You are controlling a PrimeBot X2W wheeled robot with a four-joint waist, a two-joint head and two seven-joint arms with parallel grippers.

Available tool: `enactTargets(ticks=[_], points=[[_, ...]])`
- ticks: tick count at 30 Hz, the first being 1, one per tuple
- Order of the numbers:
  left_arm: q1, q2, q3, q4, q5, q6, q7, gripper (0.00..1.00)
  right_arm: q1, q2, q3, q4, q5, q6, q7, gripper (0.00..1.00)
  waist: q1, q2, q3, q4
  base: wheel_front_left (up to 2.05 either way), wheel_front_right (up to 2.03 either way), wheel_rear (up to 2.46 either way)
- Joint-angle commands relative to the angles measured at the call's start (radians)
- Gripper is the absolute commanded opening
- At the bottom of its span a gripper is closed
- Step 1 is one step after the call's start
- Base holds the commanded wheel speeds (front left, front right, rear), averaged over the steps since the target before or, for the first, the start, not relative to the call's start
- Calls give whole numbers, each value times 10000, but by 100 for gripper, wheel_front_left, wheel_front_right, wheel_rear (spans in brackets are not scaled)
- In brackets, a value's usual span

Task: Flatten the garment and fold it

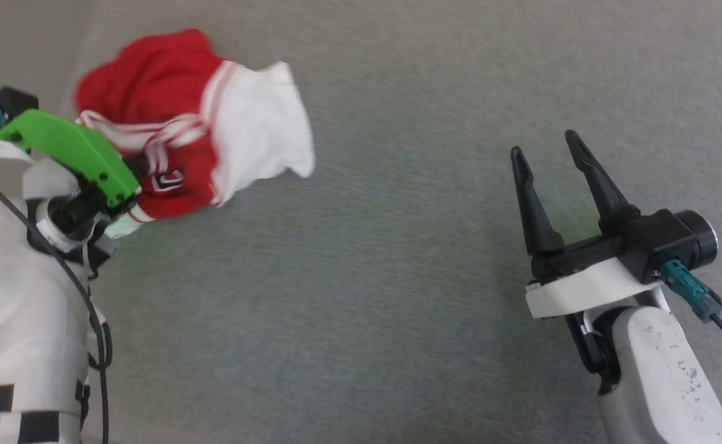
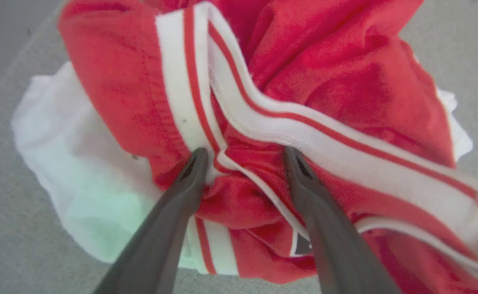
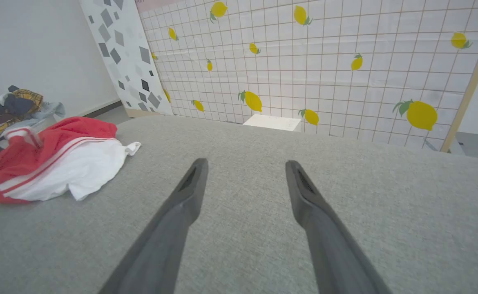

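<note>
My left pincer [image 2: 245, 157] is spread wide, with both tips pushed into the crumpled garment [image 2: 324, 73]. A bunched fold of red cloth and a thin white edge lie between the two fingers, but the jaws are not pressed together on it. One tip sits against a white band with a red stripe. The other sits just under the long white double-stripe trim that runs across the wrist view. A white sleeve spills out to one side of the red cloth, onto the grey surface [image 2: 10, 228].

From the head camera, the green bracket [image 1: 71, 148] on that wrist covers the fingers. The garment [image 1: 176, 117] lies in a heap at the upper left of the surface [image 1: 398, 277], close to its edge. The red body is bunched up, one white sleeve is fanned out to the right, and a bit of black-and-white lettering shows low down beside the bracket.

My right pincer [image 1: 543, 143] is also spread, with nothing between its fingers. It hangs over bare surface at the right, well apart from the garment. Its own camera shows the same gap [image 3: 246, 163], with the garment [image 3: 51, 151] off to the left. Beyond the surface's far edge stand a white box [image 3: 271, 121] and a lemon-print panel [image 3: 324, 61]. A heap of other clothes [image 3: 10, 106] lies behind the garment.
</note>
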Motion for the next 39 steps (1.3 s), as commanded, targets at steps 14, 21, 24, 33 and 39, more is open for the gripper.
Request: enactTargets(ticks=[14,21,24,33,39], points=[[1196,496,-314,-1102,743,-40,-1111,0,310,-10,-244,909,389,-15,-370,100,-2,0,-935,-1176,0,0,0],[992,206,-512,-1557,2059,-328,-5350,0,1428,-10,-612,1100,537,-15,-390,100,-2,0,-3033,-1260,0,0,0],[1017,-146,-903,-1709,2590,-365,-6686,0,1951,-10,-776,1045,542,-15,-384,100,-2,0,-3770,-1479,0,0,0],[698,-1695,-2324,-1629,3318,-663,-8693,0,2704,-10,-900,535,427,-15,49,100,-2,0,-4740,-2521,0,0,0],[361,-2507,-3392,-1229,3030,-948,-9013,0,2980,-10,-774,287,410,-15,308,100,-2,0,-4951,-3408,0,0,0]])
